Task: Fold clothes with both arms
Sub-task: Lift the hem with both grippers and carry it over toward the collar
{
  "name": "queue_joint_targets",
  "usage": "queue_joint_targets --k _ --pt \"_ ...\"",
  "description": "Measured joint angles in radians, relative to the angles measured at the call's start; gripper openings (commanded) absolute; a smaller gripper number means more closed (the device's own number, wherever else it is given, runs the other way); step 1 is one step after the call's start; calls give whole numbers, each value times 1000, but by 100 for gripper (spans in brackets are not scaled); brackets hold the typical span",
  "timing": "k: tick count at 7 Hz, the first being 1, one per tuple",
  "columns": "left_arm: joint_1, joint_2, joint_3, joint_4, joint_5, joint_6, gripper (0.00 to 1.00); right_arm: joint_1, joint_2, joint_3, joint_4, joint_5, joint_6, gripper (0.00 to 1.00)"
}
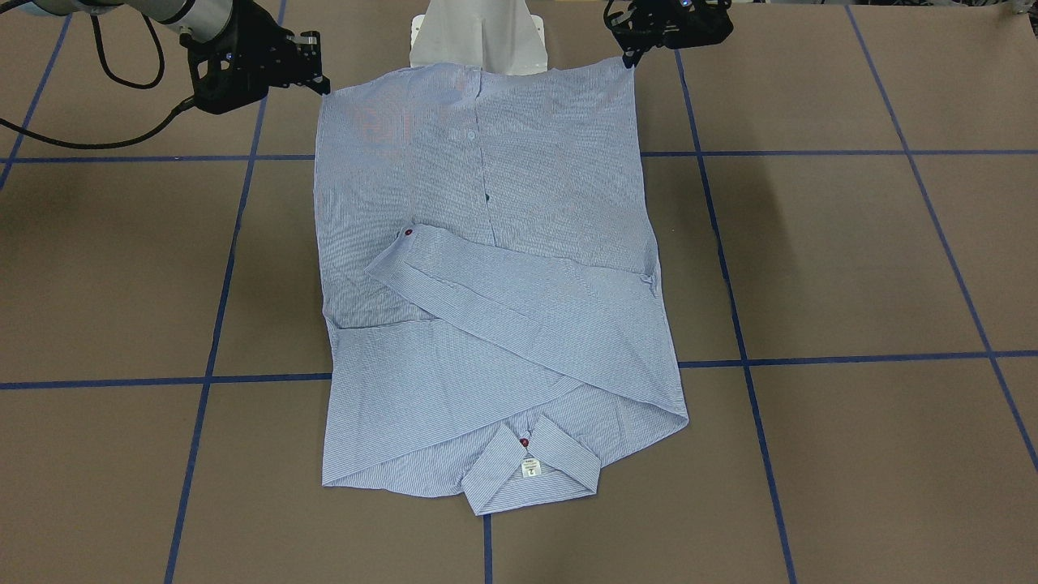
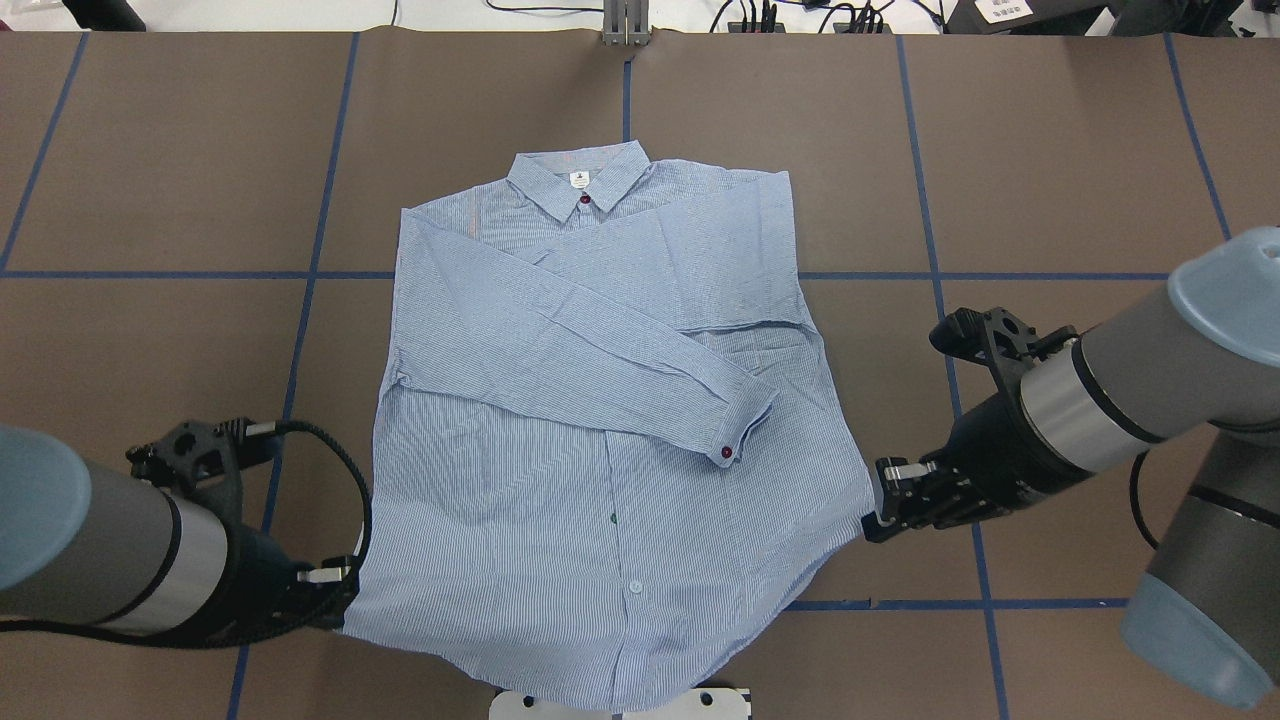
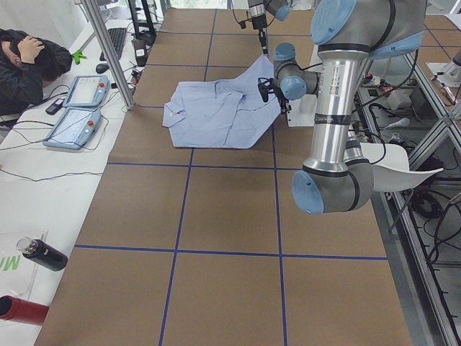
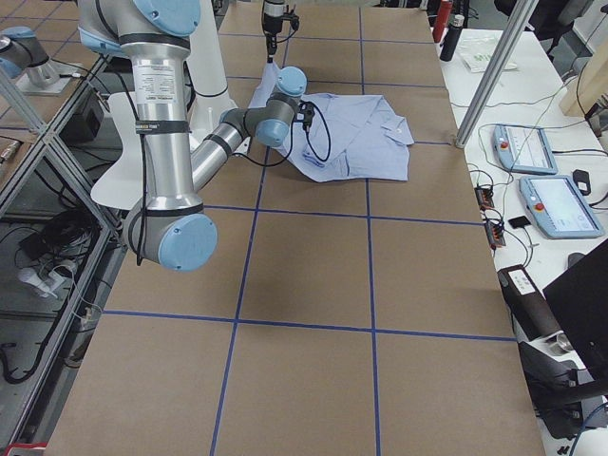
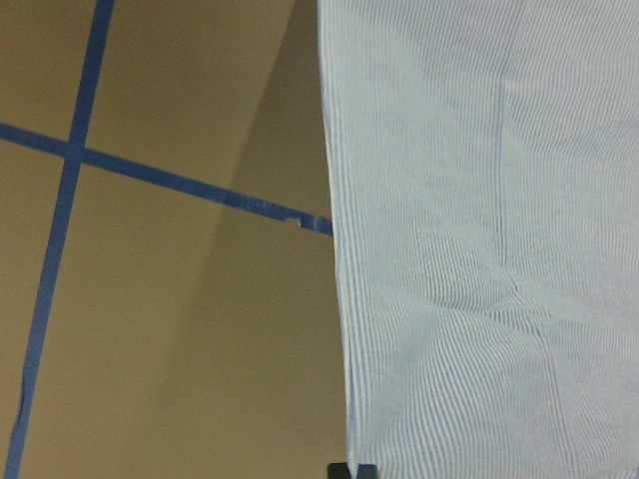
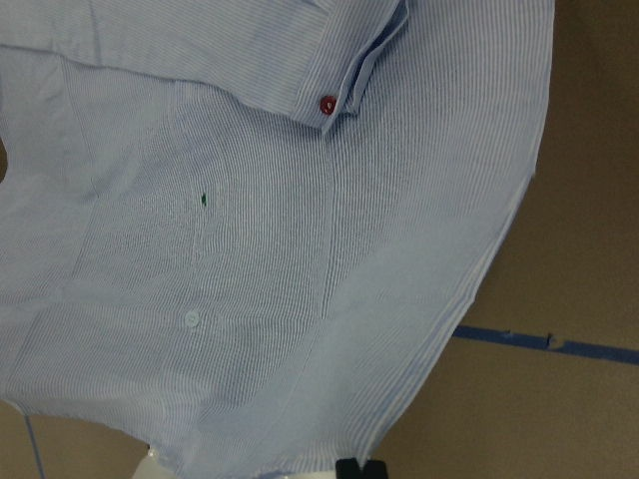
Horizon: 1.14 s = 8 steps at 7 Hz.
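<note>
Shirt (image 2: 600,450) lies front up at mid-table (image 2: 1050,150). Collar (image 2: 580,180) points to the far edge, hem to the robot's edge, just over the white base (image 2: 520,705). One sleeve (image 2: 560,350) is folded slantwise across the chest; its cuff with a red button (image 2: 727,453) rests on the front.

Left claw (image 2: 340,590) sits at the hem's left corner, closed on the cloth. In the left wrist view the shirt's side edge runs straight down into the fingertips (image 5: 351,469). Right claw (image 2: 875,520) sits at the hem's right corner, pinching it likewise; the right wrist view shows the curved hem meeting the fingertips (image 6: 359,467).

In the front-facing view the hem is stretched between the two claws, and both side views show the corners raised off the table while the collar end lies flat.

Left arm (image 2: 100,560) comes in low from the near left corner, forearm near level, wrist turned toward the shirt. Right arm (image 2: 1120,390) comes in from the right edge, forearm sloping down to its claw.
</note>
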Motion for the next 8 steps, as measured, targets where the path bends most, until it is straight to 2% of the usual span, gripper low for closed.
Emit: queue_joint_targets --k 3,5,8 --pt "-140 -105 136 14 -15 140 0 132 147 -152 2 -3 -14 0" --pt "-224 -119 190 18 -16 206 0 206 210 -236 2 -12 -41 0" --pt "-361 -125 269 17 -58 273 0 245 286 -344 2 -56 -48 0"
